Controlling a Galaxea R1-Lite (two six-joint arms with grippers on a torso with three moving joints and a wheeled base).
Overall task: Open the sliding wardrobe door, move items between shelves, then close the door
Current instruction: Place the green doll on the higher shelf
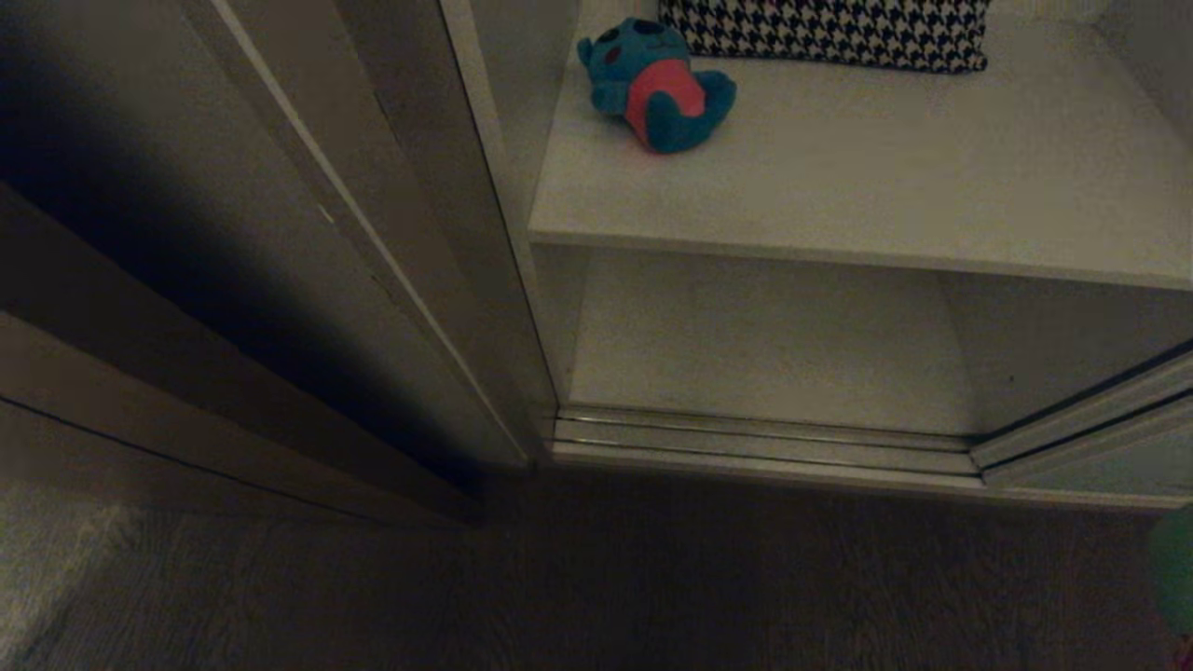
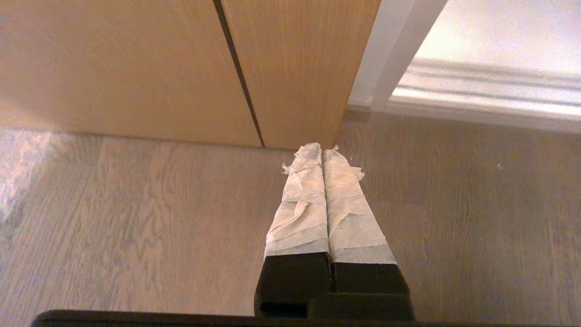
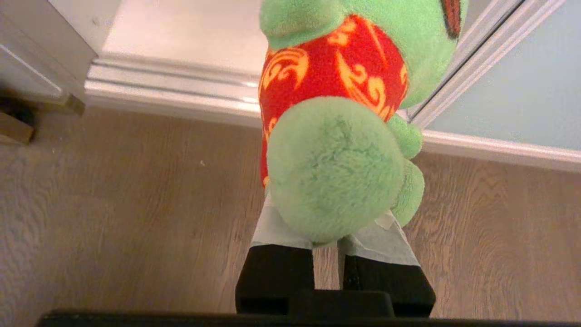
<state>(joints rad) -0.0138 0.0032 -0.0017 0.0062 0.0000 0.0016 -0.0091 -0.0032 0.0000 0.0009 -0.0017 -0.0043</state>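
Note:
The teal-blue bear [image 1: 657, 84] with a red belly lies on the upper white shelf [image 1: 885, 186], near its left wall. Below it, the lower shelf [image 1: 774, 354] holds nothing. The green frog [image 3: 336, 136] with red markings hangs over the wooden floor in front of the wardrobe, with my right gripper [image 3: 327, 245] shut on its lower body; its green edge [image 1: 1176, 568] shows at the far right of the head view. The pale grey-green sliding door [image 3: 513, 86] stands slid aside to the right [image 1: 1109, 471]. My left gripper [image 2: 322, 152] is shut and empty, low over the floor.
A black-and-white houndstooth cushion [image 1: 829, 28] sits at the back of the upper shelf. Metal door tracks [image 1: 764, 438] run along the wardrobe's foot. Dark wooden panelling [image 2: 136, 68] stands to the left of the wardrobe. Wooden floor [image 1: 596, 587] lies in front.

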